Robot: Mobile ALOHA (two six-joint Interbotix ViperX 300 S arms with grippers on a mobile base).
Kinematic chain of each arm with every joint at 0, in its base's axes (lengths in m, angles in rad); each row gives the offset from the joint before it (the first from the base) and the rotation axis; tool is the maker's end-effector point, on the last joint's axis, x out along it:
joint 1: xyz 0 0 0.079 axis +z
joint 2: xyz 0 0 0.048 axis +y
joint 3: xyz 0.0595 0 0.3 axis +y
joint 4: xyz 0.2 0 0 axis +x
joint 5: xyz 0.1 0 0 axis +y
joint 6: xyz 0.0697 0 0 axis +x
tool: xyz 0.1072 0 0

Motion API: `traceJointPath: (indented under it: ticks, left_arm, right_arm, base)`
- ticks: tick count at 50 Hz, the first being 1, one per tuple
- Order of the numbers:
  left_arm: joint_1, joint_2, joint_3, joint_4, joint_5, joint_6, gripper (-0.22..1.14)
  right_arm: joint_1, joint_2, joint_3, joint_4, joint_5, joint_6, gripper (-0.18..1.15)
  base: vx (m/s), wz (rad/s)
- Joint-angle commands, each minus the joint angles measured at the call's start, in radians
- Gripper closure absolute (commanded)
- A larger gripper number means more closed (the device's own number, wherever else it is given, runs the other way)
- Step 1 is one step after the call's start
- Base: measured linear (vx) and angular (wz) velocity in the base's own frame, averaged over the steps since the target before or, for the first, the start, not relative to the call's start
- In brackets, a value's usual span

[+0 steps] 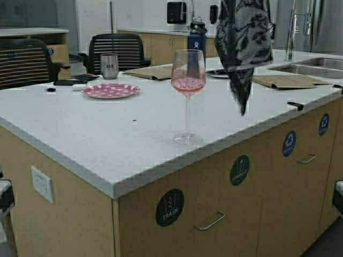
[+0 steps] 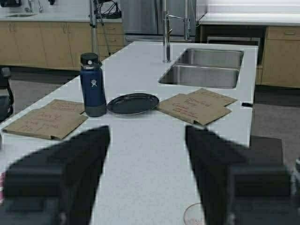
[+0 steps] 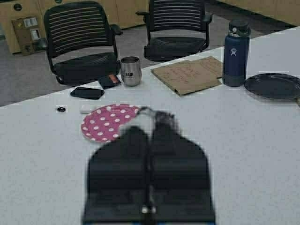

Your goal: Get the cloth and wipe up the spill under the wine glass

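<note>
Patterned grey-black and white limp cloth (image 1: 242, 37) hangs from above over the white countertop (image 1: 96, 134), just right of the tall clear stemmed wine glass (image 1: 187, 91) w/ pink liquid, near the counter's front edge. We see our right gripper (image 3: 149, 140) w/ fingers pressed together, likely pinching the cloth, though the grip itself is hidden. Left gripper (image 2: 147, 154) hovers w/ fingers apart, nothing between. Risk: the swinging cloth or an arm could clip the thin stem and tip the glass, adding to the spill.

Cloth (image 1: 242, 40) top cut off by frame edge; holder unseen.
</note>
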Motion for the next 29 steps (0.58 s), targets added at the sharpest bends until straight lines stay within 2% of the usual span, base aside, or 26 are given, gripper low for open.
traceJointPath:
  ticks: [1, 29]
  left_arm:
    - [0.000, -0.012, -0.008, 0.002, -0.005, 0.000, 0.04]
    - [0.020, -0.014, -0.006, 0.002, -0.006, -0.002, 0.04]
  right_arm:
    - [0.002, -0.015, -0.015, -0.002, -0.006, 0.002, 0.91]
    - [0.002, -0.015, -0.006, -0.002, -0.011, 0.002, 0.91]
  base:
    - [0.00, 0.00]
    - [0.00, 0.00]
